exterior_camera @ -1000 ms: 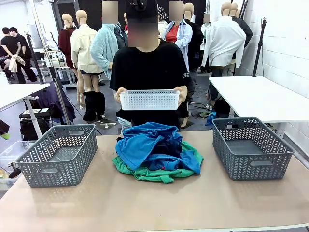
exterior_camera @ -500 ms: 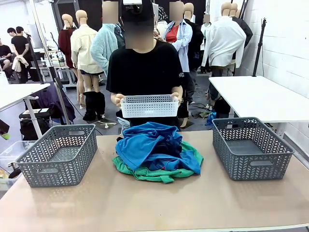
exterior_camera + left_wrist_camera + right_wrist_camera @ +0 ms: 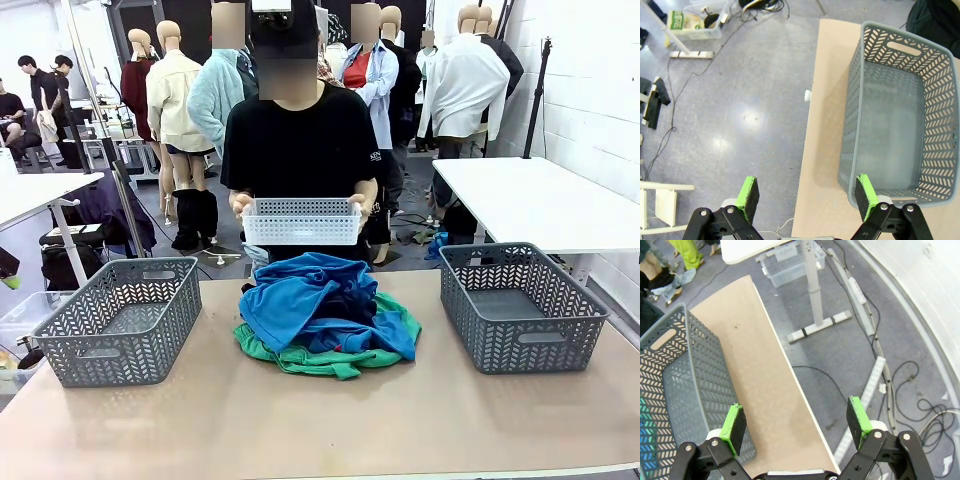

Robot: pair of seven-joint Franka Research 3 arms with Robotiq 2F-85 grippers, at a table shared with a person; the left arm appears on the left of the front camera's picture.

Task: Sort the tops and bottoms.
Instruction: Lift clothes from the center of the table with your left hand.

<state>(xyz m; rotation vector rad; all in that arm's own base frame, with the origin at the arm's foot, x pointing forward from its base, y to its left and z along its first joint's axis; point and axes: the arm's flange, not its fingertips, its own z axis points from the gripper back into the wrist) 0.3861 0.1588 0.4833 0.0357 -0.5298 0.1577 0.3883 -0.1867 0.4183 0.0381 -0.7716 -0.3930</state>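
Observation:
A heap of clothes lies mid-table in the front view. Bright blue tops (image 3: 295,300) are on top, a dark navy piece (image 3: 350,305) shows among them, and the green shorts (image 3: 330,362) stick out beneath. In the left wrist view my left gripper (image 3: 806,196) hangs open above the table's edge beside a grey basket (image 3: 900,120), nothing between its pads. The right wrist view shows my right gripper (image 3: 796,426) open over the opposite table edge, next to the other grey basket (image 3: 675,385).
Grey baskets stand at the table's left (image 3: 120,320) and right (image 3: 520,305). A person at the far side holds a white perforated tray (image 3: 300,221) in both hands above the heap. A white table (image 3: 540,200) stands behind on the right. Cables lie on the floor.
The person has lowered the white tray a little and shifted it slightly left. The clothes, the baskets and both grippers have not changed.

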